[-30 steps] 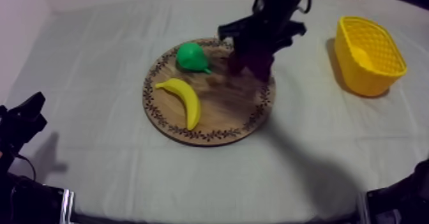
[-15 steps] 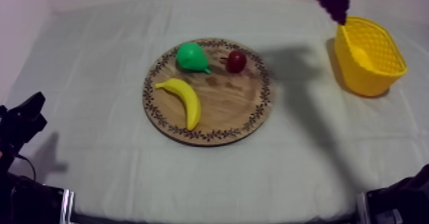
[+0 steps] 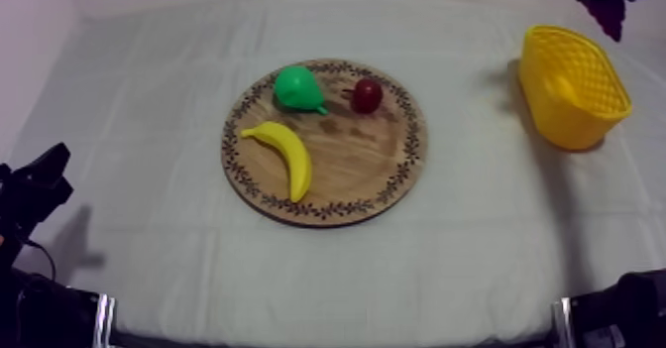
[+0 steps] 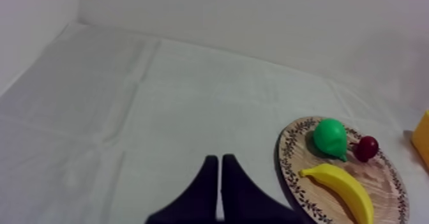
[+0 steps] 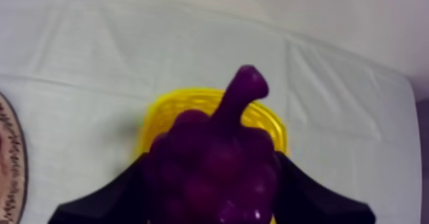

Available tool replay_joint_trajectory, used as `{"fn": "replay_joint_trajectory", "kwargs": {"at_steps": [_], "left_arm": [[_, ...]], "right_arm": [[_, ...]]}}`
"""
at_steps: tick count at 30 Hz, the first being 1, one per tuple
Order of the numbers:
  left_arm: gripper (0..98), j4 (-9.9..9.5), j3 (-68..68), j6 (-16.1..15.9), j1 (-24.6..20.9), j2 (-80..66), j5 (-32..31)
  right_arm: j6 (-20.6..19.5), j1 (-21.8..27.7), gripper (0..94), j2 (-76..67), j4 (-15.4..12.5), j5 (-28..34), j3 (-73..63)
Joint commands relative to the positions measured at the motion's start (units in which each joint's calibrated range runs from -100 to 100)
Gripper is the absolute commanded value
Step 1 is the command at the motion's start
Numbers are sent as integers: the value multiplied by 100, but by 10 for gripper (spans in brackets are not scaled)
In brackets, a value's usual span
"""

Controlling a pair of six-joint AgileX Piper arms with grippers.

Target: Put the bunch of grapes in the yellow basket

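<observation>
**A:** Where is the bunch of grapes [image 5: 214, 166]?

**B:** Clamped in the right gripper [image 5: 214, 201], high above the yellow basket [image 5: 185, 99].

**A:** How do we finish well?

**B:** I'd centre it over the opening, lower it between the walls, then release. The left gripper [image 4: 220, 172] rests over the table, fingers together.

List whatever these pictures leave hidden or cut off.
- Top view: the purple bunch of grapes is cut off by the frame's upper edge.
- Right wrist view: the grapes, held in the right gripper, hide most of the yellow mesh basket, including its inside.
- Left wrist view: the basket is just a sliver at the frame edge.
</observation>
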Motion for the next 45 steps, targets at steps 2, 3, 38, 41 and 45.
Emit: {"fn": "replay_joint_trajectory", "kwargs": {"at_steps": [2,3,38,41,45], "left_arm": [[1,0,-3,-1,0,0,-3],[1,0,-3,-1,0,0,-3],[1,0,-3,-1,0,0,-3],[1,0,-3,-1,0,0,-3],[1,0,-3,-1,0,0,-3]], "right_arm": [[84,302,348,236,-55,-148,76],[86,340,349,320,-72,-170,102],[-280,286,741,1961,-248,19,-34],[-273,253,712,1452,-244,-131,203],[-286,207,650,548,-217,-382,634]]}}
